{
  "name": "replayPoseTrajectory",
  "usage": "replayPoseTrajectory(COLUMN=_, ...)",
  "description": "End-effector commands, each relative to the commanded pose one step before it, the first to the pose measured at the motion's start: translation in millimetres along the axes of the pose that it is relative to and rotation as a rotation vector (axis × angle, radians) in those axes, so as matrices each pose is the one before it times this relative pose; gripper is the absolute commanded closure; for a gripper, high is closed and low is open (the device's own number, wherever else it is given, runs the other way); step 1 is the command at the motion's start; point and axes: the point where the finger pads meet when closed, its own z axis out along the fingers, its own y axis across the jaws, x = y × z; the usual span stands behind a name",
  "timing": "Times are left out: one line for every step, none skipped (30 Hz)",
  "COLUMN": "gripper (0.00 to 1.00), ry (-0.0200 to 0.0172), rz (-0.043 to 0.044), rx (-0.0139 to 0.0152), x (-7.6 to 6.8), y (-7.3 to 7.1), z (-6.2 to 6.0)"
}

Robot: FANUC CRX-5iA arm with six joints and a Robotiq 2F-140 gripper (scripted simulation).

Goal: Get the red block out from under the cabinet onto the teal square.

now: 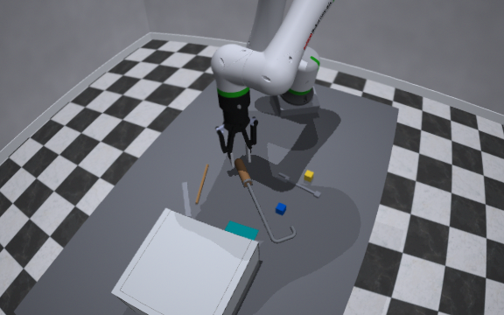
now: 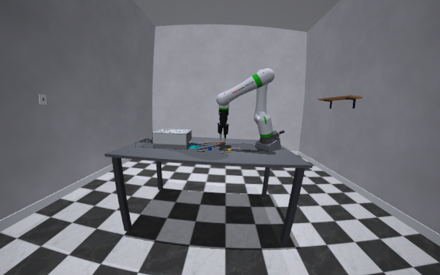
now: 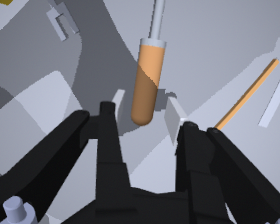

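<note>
Jaws partly apart and holding nothing: from the top view the black two-finger gripper point(image 1: 239, 154) hangs point-down over the dark grey bench point(image 1: 357, 144), just above the far end of the long hooked metal rod with a brown wooden handle point(image 1: 243, 171). That tool runs toward the near right and ends in a hook near the teal square point(image 1: 241, 229), which peeks out beside the white box-shaped cabinet point(image 1: 186, 267). The red block is not visible; by my judgement it lies hidden under the cabinet. Also on the bench are a thin wooden stick point(image 1: 202, 184) to the left, a small blue cube point(image 1: 281, 208), a small yellow cube point(image 1: 308, 175) and a short grey metal bar tool point(image 1: 300, 185) to the right.

From the exterior view the gripper hovers above the bench with a clear gap, right of the cabinet.

From the wrist view the end of the wooden handle shows between the fingertips, still below them.

The step in hand looks like the approach to pick up the hooked tool. Next the gripper needs to descend, straddle the handle across its width, and close firmly before any raking under the cabinet.
</note>
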Motion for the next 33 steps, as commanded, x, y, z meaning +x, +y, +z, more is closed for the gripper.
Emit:
replayPoseTrajectory(gripper=0.66, ry=0.00017, rz=0.00005, rx=-0.00041, x=0.08, y=0.2, z=4.1)
replayPoseTrajectory(gripper=0.66, ry=0.0, rz=0.0, rx=0.0, x=0.0, y=0.0, z=0.0)
replayPoseTrajectory(gripper=0.66, ry=0.0, rz=0.0, rx=0.0, x=0.0, y=0.0, z=0.0)
replayPoseTrajectory(gripper=0.66, ry=0.0, rz=0.0, rx=0.0, x=0.0, y=0.0, z=1.41)
replayPoseTrajectory(gripper=0.66, ry=0.0, rz=0.0, rx=0.0, x=0.0, y=0.0, z=1.47)
replayPoseTrajectory(gripper=0.66, ry=0.0, rz=0.0, rx=0.0, x=0.0, y=0.0, z=1.51)
replayPoseTrajectory(gripper=0.66, ry=0.0, rz=0.0, rx=0.0, x=0.0, y=0.0, z=1.56)
replayPoseTrajectory(gripper=0.66, ry=0.0, rz=0.0, rx=0.0, x=0.0, y=0.0, z=1.59)
replayPoseTrajectory(gripper=0.66, ry=0.0, rz=0.0, rx=0.0, x=0.0, y=0.0, z=1.62)
replayPoseTrajectory(gripper=0.66, ry=0.0, rz=0.0, rx=0.0, x=0.0, y=0.0, z=1.64)
replayPoseTrajectory(gripper=0.66, ry=0.0, rz=0.0, rx=0.0, x=0.0, y=0.0, z=1.65)
replayPoseTrajectory(gripper=0.66, ry=0.0, rz=0.0, rx=0.0, x=0.0, y=0.0, z=1.66)
replayPoseTrajectory(gripper=0.66, ry=0.0, rz=0.0, rx=0.0, x=0.0, y=0.0, z=1.66)
replayPoseTrajectory(gripper=0.66, ry=0.0, rz=0.0, rx=0.0, x=0.0, y=0.0, z=1.65)
replayPoseTrajectory(gripper=0.66, ry=0.0, rz=0.0, rx=0.0, x=0.0, y=0.0, z=1.64)
replayPoseTrajectory(gripper=0.66, ry=0.0, rz=0.0, rx=0.0, x=0.0, y=0.0, z=1.61)
replayPoseTrajectory(gripper=0.66, ry=0.0, rz=0.0, rx=0.0, x=0.0, y=0.0, z=1.59)
replayPoseTrajectory(gripper=0.66, ry=0.0, rz=0.0, rx=0.0, x=0.0, y=0.0, z=1.55)
replayPoseTrajectory(gripper=0.66, ry=0.0, rz=0.0, rx=0.0, x=0.0, y=0.0, z=0.0)
replayPoseTrajectory(gripper=0.66, ry=0.0, rz=0.0, rx=0.0, x=0.0, y=0.0, z=0.0)
replayPoseTrajectory(gripper=0.66, ry=0.0, rz=0.0, rx=0.0, x=0.0, y=0.0, z=1.51)
replayPoseTrajectory(gripper=0.66, ry=0.0, rz=0.0, rx=0.0, x=0.0, y=0.0, z=1.46)
replayPoseTrajectory(gripper=0.66, ry=0.0, rz=0.0, rx=0.0, x=0.0, y=0.0, z=1.4)
replayPoseTrajectory(gripper=0.66, ry=0.0, rz=0.0, rx=0.0, x=0.0, y=0.0, z=1.34)
replayPoseTrajectory(gripper=0.66, ry=0.0, rz=0.0, rx=0.0, x=0.0, y=0.0, z=1.28)
replayPoseTrajectory(gripper=0.66, ry=0.0, rz=0.0, rx=0.0, x=0.0, y=0.0, z=1.21)
replayPoseTrajectory(gripper=0.66, ry=0.0, rz=0.0, rx=0.0, x=0.0, y=0.0, z=1.13)
replayPoseTrajectory(gripper=0.66, ry=0.0, rz=0.0, rx=0.0, x=0.0, y=0.0, z=1.05)
replayPoseTrajectory(gripper=0.66, ry=0.0, rz=0.0, rx=0.0, x=0.0, y=0.0, z=0.97)
replayPoseTrajectory(gripper=0.66, ry=0.0, rz=0.0, rx=0.0, x=0.0, y=0.0, z=0.89)
replayPoseTrajectory(gripper=0.66, ry=0.0, rz=0.0, rx=0.0, x=0.0, y=0.0, z=0.81)
replayPoseTrajectory(gripper=0.66, ry=0.0, rz=0.0, rx=0.0, x=0.0, y=0.0, z=0.72)
replayPoseTrajectory(gripper=0.66, ry=0.0, rz=0.0, rx=0.0, x=0.0, y=0.0, z=0.64)
